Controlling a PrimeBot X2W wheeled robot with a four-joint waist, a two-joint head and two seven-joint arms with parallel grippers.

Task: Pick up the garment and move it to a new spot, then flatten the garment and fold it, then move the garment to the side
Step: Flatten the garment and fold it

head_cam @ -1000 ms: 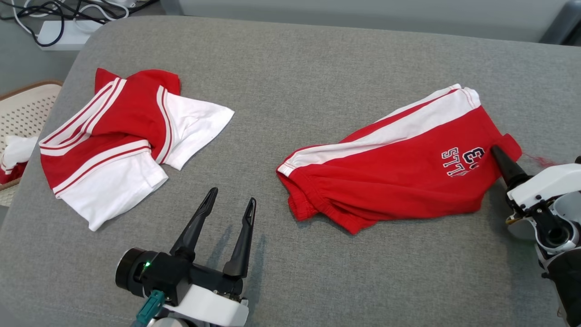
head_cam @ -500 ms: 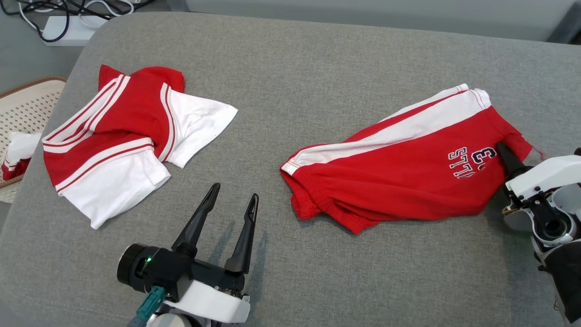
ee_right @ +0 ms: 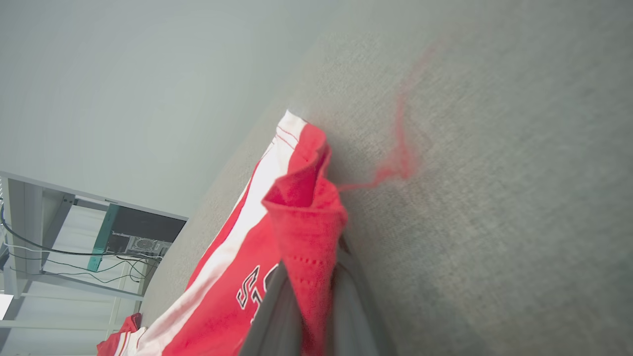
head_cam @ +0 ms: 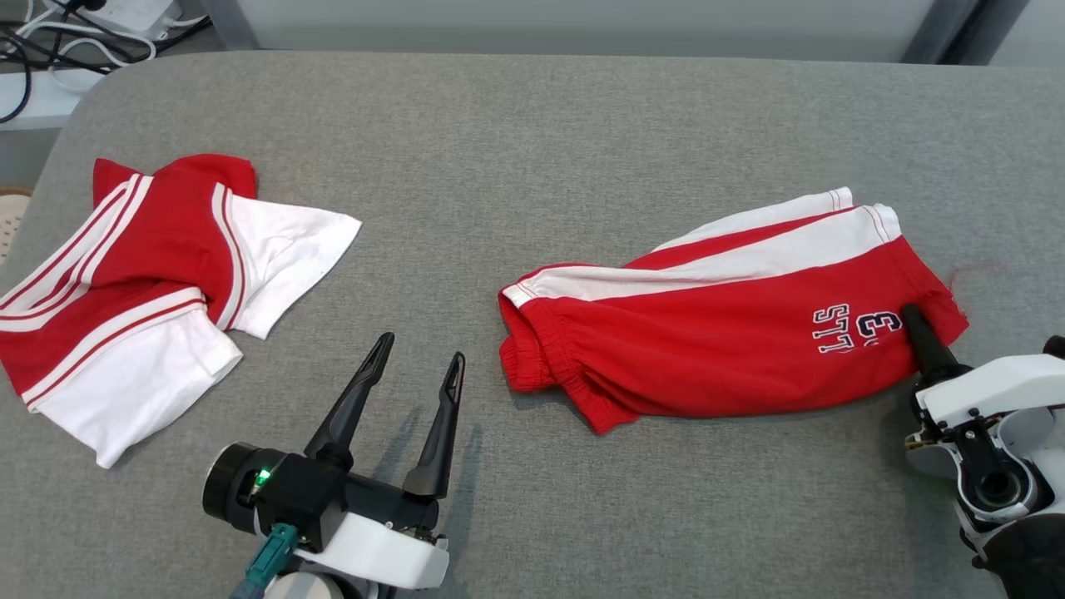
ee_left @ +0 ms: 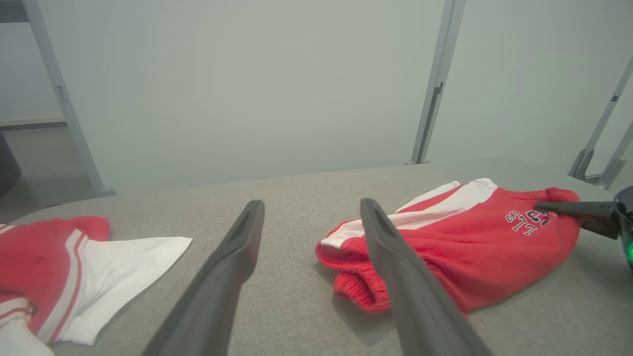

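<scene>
Red shorts (head_cam: pixel 715 341) with a white side stripe and dark lettering lie crumpled on the right half of the grey cushion (head_cam: pixel 532 150). My right gripper (head_cam: pixel 915 324) is shut on the shorts' right hem; in the right wrist view the red cloth (ee_right: pixel 306 232) is pinched between the two dark fingers (ee_right: pixel 269 316). My left gripper (head_cam: pixel 416 366) stands open at the lower middle, left of the shorts and apart from them. In the left wrist view the shorts (ee_left: pixel 470 252) lie beyond its right finger (ee_left: pixel 395 257).
A red and white striped shirt (head_cam: pixel 133 283) lies rumpled at the cushion's left. A loose red thread (ee_right: pixel 400 148) trails on the cushion past the held hem. Cables and a power strip (head_cam: pixel 75 33) lie on the floor beyond the far left corner.
The head camera has shifted, sliding the whole scene left and down. The right gripper has closed on the hem, and the shorts have drawn slightly flatter along the cushion.
</scene>
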